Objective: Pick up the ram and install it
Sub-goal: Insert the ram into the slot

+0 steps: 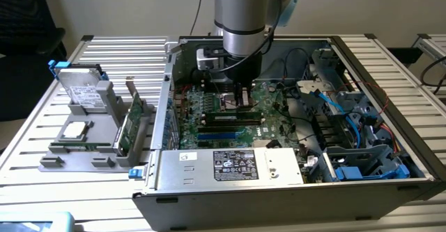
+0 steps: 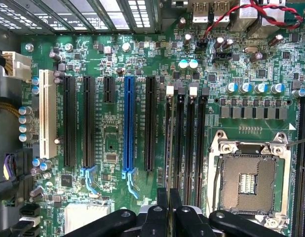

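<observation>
The ram [image 1: 234, 118], a long green stick with black chips, stands on edge in a memory slot of the motherboard [image 1: 268, 130] inside the open computer case. My gripper [image 1: 241, 102] reaches straight down onto its upper edge. In the wrist view the two black fingers [image 2: 162, 200] are pressed close together, the gripper [image 2: 169, 195] shut on the ram [image 2: 169, 143]. From here it is a thin edge-on line running along the outermost of the black memory slots [image 2: 191, 138], beside the long black expansion slot [image 2: 150, 123].
A CPU socket [image 2: 251, 173] lies beside the memory slots, and a blue expansion slot [image 2: 129, 123] on their other side. The power supply [image 1: 230, 164] and blue cables [image 1: 335, 106] crowd the case. On the exterior view's left, a grey holder [image 1: 83, 148] carries a hard drive [image 1: 83, 91] and a green expansion card [image 1: 132, 119].
</observation>
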Robot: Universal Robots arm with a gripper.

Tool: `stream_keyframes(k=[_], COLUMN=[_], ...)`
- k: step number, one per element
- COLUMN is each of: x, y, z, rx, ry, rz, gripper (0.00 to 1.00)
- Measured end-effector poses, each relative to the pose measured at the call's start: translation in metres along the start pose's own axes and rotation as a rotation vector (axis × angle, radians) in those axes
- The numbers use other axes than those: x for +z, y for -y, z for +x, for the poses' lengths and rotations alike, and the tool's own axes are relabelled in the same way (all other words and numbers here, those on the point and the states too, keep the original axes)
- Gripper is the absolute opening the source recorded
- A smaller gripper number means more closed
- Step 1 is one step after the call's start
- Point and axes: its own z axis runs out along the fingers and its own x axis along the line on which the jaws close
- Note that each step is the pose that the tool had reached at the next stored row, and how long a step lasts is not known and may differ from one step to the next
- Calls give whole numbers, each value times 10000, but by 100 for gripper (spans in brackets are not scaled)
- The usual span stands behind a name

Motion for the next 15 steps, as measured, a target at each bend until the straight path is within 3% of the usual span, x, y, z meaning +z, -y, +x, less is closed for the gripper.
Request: stream_keyframes(k=[15], x=[0], y=[-7], z=[7], rx=[-4], ry=[0], rz=[18], gripper=[13])
